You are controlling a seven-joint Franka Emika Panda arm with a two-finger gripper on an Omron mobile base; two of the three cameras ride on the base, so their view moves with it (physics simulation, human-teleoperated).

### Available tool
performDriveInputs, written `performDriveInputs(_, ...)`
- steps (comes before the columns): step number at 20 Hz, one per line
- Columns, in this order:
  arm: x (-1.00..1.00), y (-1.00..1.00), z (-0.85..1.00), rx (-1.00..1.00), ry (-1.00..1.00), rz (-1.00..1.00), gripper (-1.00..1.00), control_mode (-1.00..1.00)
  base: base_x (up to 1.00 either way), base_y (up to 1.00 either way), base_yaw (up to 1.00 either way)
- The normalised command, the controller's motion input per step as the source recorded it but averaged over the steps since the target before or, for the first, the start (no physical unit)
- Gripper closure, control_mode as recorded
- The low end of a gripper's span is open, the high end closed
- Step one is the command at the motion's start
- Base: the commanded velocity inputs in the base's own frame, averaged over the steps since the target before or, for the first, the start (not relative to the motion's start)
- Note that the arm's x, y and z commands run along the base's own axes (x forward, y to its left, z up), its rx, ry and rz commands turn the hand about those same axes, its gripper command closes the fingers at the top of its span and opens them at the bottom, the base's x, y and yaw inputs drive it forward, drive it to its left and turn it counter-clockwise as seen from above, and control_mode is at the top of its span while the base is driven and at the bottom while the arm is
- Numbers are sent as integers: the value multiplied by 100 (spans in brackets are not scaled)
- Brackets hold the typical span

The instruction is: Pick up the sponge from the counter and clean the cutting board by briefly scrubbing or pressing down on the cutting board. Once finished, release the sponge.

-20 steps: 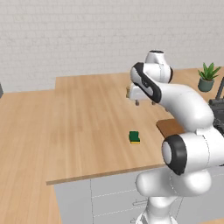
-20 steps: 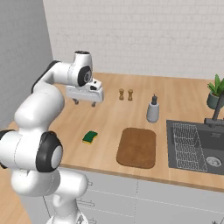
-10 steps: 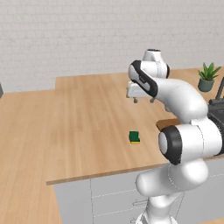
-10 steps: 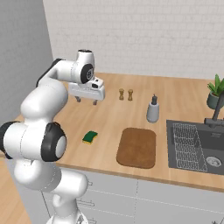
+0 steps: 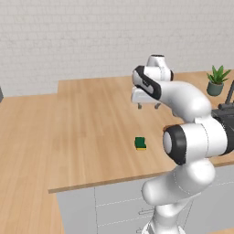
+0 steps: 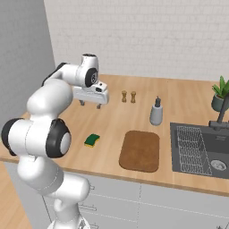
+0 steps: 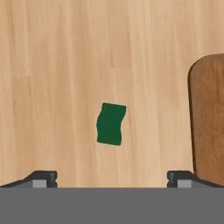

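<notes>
Counter (image 5: 91, 123), sponge (image 5: 140, 143), spread gripper (image 5: 148, 106) above.

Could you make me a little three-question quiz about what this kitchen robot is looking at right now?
1. True or false: the gripper already holds the sponge.
2. What lies on the counter between the sponge and the sink? A) cutting board B) a frying pan C) a plate
3. Which colour is the sponge's top face?

Key: 1 false, its jaws are open, above the counter; 2 A; 3 dark green.
</notes>
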Motion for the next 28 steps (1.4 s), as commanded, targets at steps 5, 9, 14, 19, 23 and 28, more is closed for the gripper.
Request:
performDriveInputs(5,2,0,-33,0,0,0,-100,-100,0,0,0)
performDriveInputs(9,18,0,-39,0,0,5,-100,-100,0,0,0)
performDriveInputs(14,19,3,-28,0,1,9,-100,-100,0,0,0)
performDriveInputs(19,0,2,-17,0,1,1,-100,-100,0,0,0)
performDriveInputs(23,0,6,-17,0,1,0,-100,-100,0,0,0)
performDriveInputs(28,0,21,-33,0,3,-1,-100,-100,0,0,0)
